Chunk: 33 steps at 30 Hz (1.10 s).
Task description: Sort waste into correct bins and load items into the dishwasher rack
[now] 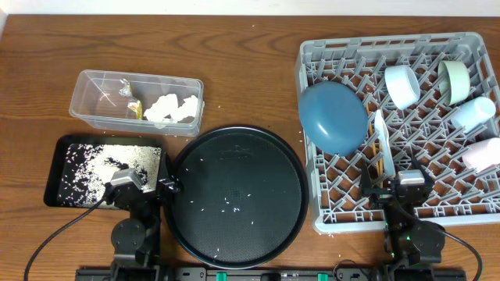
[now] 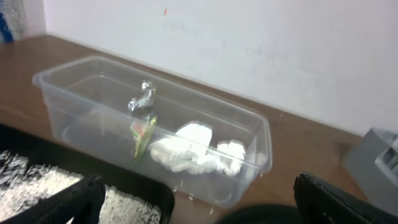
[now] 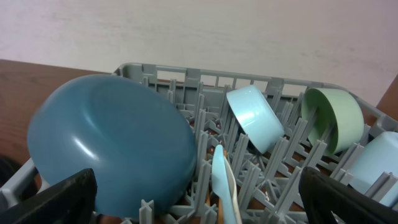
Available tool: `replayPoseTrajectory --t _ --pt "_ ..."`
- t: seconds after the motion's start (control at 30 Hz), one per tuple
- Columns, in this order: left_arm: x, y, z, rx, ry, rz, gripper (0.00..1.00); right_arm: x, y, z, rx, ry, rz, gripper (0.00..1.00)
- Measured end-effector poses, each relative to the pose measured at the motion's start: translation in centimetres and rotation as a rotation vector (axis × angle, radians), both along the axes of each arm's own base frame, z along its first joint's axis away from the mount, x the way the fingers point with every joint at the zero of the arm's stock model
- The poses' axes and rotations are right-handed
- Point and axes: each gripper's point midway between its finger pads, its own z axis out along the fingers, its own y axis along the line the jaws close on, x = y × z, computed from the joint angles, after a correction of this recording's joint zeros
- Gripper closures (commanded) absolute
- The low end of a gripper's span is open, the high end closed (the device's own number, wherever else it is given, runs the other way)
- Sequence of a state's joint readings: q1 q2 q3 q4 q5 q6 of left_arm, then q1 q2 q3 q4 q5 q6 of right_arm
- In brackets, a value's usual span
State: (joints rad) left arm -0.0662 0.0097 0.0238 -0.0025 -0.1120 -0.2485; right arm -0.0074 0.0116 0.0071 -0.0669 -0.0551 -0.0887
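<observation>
The clear tub (image 1: 87, 78) at the back left holds white napkins (image 1: 172, 108) and a snack wrapper (image 1: 133, 104); all three show in the left wrist view, tub (image 2: 74, 99), napkins (image 2: 193, 149), wrapper (image 2: 143, 134). The flat black tray (image 1: 55, 168) holds rice grains (image 1: 101, 165). The grey rack (image 1: 391, 40) holds the dark-blue dish (image 1: 332, 117), light-blue bowl (image 1: 402, 84), pale-green bowl (image 1: 455, 80), pale-blue cup (image 1: 473, 113), pink cup (image 1: 483, 154), white spoons (image 1: 379, 131) and chopsticks (image 1: 382, 162). My left gripper (image 1: 141, 187) and right gripper (image 1: 398, 186) are open and empty at the front edge.
A large round black tray (image 1: 234, 148) lies in the middle with a few rice grains (image 1: 230, 204) on it. Stray grains lie on the wooden table near the rack's front left corner (image 1: 332, 232). A white wall stands behind the table.
</observation>
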Motion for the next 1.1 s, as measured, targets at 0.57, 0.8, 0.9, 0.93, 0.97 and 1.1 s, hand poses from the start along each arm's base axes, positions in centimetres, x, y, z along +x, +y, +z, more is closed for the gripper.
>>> replayPoseTrajectory --t 0.57,0.8,0.9,0.93,0.97,1.1 --pt "0.03 -0.79 -0.62 0.067 0.029 -0.052 0.02 0.00 0.00 0.01 0.000 0.000 0.000 0.01" --pt "0.03 -0.91 -0.65 0.067 0.030 -0.059 0.02 0.00 0.00 0.01 0.000 0.000 0.000 0.01" --pt "0.03 -0.91 -0.65 0.067 0.030 -0.059 0.02 0.00 0.00 0.01 0.000 0.000 0.000 0.01" --pt "0.03 -0.91 -0.65 0.067 0.030 -0.059 0.02 0.00 0.00 0.01 0.000 0.000 0.000 0.01" --pt "0.03 -0.91 -0.65 0.067 0.030 -0.059 0.02 0.00 0.00 0.01 0.000 0.000 0.000 0.01" --pt "0.03 -0.91 -0.65 0.067 0.030 -0.059 0.02 0.00 0.00 0.01 0.000 0.000 0.000 0.01"
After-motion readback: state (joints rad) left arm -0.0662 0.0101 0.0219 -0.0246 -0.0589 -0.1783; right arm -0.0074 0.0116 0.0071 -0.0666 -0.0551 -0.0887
